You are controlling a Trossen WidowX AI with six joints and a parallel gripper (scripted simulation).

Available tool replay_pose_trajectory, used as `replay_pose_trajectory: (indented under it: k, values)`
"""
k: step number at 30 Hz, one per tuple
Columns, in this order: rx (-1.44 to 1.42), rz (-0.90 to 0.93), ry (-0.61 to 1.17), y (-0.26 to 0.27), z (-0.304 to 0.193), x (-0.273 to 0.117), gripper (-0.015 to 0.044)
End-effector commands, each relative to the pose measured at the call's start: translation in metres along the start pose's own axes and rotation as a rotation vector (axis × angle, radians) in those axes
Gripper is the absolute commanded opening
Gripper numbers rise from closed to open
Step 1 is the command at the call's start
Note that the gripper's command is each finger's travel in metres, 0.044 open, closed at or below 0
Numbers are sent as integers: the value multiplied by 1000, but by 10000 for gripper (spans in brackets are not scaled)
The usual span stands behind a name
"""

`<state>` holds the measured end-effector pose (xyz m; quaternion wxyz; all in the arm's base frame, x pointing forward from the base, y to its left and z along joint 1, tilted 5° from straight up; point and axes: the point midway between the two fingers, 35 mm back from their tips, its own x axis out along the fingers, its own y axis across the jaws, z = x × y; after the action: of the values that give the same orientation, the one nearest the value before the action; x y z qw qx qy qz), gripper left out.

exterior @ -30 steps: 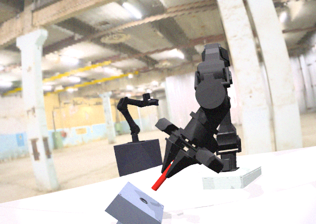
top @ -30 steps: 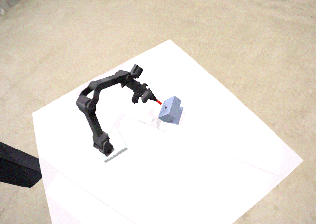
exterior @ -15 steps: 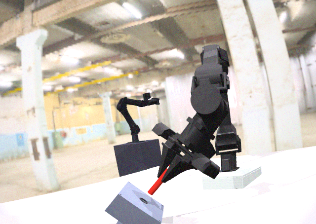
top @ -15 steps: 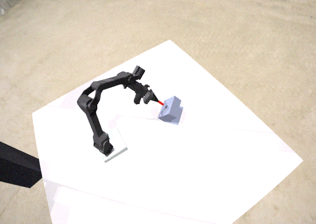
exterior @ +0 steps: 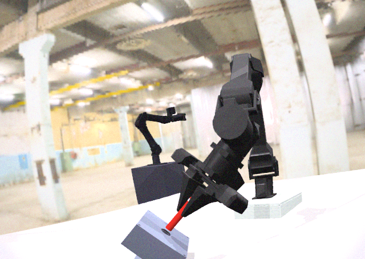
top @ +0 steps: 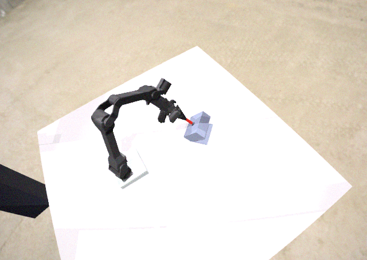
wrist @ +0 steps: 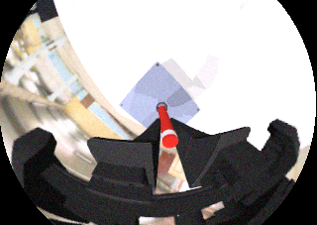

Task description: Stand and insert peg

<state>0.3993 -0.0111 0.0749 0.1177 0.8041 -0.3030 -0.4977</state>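
Note:
My gripper (top: 184, 118) (exterior: 181, 212) (wrist: 165, 123) is shut on the red peg (top: 188, 121) (exterior: 176, 219) (wrist: 165, 120). The white band is at the peg's near end in the wrist view, on the camera side of the fingers. The plain end points down at the blue-grey sloped panel (top: 192, 132) (exterior: 147, 221) (wrist: 144, 98). In the exterior view the plain end reaches the dark ring of the hole (exterior: 166, 231), with no clear gap visible. In the wrist view the plain end overlaps the dark ring of the hole; its depth cannot be told there.
The panel stands on the white table (top: 237, 177) (exterior: 318, 221). The arm's pale base plate (top: 137, 169) (exterior: 262, 210) lies behind the gripper. Another dark arm (exterior: 147, 132) stands on a dark block (exterior: 157, 181) beyond the table.

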Motion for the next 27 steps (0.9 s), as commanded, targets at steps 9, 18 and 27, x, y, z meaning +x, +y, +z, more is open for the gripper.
replay_pose_trajectory:
  k: [9,18,27]
  values:
    - [3,-1,2,0,-1,-2,0]
    - [3,-1,2,0,0,3,0]
    - [3,-1,2,0,1,8,0]
